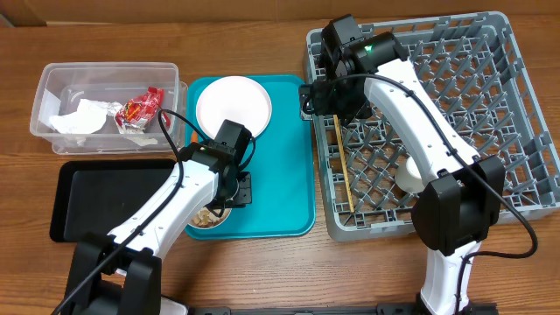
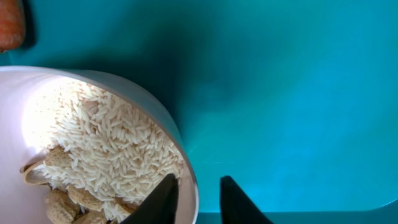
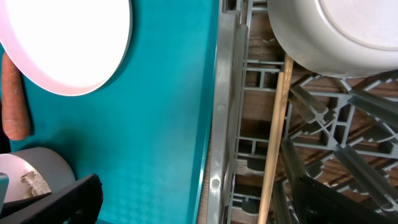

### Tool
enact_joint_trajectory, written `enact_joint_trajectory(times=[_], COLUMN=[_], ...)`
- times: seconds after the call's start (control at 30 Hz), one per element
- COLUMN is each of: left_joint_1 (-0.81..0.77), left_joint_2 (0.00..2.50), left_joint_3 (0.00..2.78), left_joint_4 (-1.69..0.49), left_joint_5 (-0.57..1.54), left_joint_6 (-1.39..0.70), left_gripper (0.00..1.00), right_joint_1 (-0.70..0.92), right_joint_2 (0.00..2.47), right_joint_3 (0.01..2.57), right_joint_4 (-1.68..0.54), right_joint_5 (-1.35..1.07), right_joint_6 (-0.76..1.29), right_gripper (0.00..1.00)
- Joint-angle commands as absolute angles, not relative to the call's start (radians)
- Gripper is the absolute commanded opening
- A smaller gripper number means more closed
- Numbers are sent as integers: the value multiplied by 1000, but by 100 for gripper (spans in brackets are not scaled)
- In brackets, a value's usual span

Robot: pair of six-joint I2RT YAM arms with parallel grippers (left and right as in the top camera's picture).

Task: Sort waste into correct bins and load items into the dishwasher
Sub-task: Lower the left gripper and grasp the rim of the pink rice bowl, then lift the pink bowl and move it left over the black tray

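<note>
Left gripper [image 2: 198, 200]: bottom centre of the left wrist view. The jaws are set narrow astride the rim of the rice bowl [image 2: 93, 93], one finger inside and one outside. A strip of teal shows between the outer finger and the wall, so the grip looks not yet closed.
Rice bowl: lower centre of the overhead view, at the bottom edge of the teal tray [image 1: 289, 175]. It holds the food scraps [image 2: 106, 149], rice and beige pieces.
Carrot piece [image 2: 11, 25]: top left corner of the wrist view, on the tray beyond the bowl.
Right gripper [image 3: 205, 208]: fingers spread wide at the bottom corners of its own view, holding nothing, above the left edge of the dish rack [image 1: 490, 105].
Dish rack: right half of the overhead view. The chopsticks [image 1: 343, 166] lie in it beside a white dish [image 1: 409, 172], bowl or cup, hard to tell from above.
Clear tub [image 1: 52, 83]: upper left, holding the napkin [image 1: 77, 118] and red wrapper [image 1: 138, 109].
Step in hand: probably pinching the bowl wall to carry the scraps off.
Doing it well: seat the fingers deep on the wall, close squarely, lift level, and tip only once over the bin.
</note>
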State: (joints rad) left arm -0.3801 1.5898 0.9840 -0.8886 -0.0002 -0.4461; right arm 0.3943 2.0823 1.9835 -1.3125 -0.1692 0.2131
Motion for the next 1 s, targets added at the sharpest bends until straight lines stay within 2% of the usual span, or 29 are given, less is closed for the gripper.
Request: enact_joint_trajectory(times=[0.0, 0.3, 0.37, 0.4, 0.43, 0.7, 0.97], left_joint_1=[-387, -387, -387, -387, -386, -385, -368], left_joint_2=[1597, 1597, 1597, 1597, 1597, 1596, 1595], left_joint_3=[976, 930, 928, 929, 930, 991, 1284], left_joint_4=[-887, -850, -852, -855, -860, -886, -1119], left_joint_5=[1, 0, 0, 0, 0, -2, 3], left_joint_6=[-469, -473, -472, -472, -472, -472, -399], left_gripper=[21, 26, 21, 10, 4, 4, 4], right_joint_1=[399, 399, 399, 399, 399, 399, 399], right_joint_2=[2056, 2056, 2056, 2056, 2056, 2056, 2056], right_joint_3=[2006, 2006, 2006, 2006, 2006, 2006, 2006], right_joint_4=[-1309, -1309, -1309, -1310, -1309, -1309, -1309], right_joint_5=[-174, -174, -174, -174, -174, -174, -174], right_joint_6=[216, 216, 216, 216, 216, 216, 216], right_gripper=[100, 100, 100, 100, 100, 100, 100])
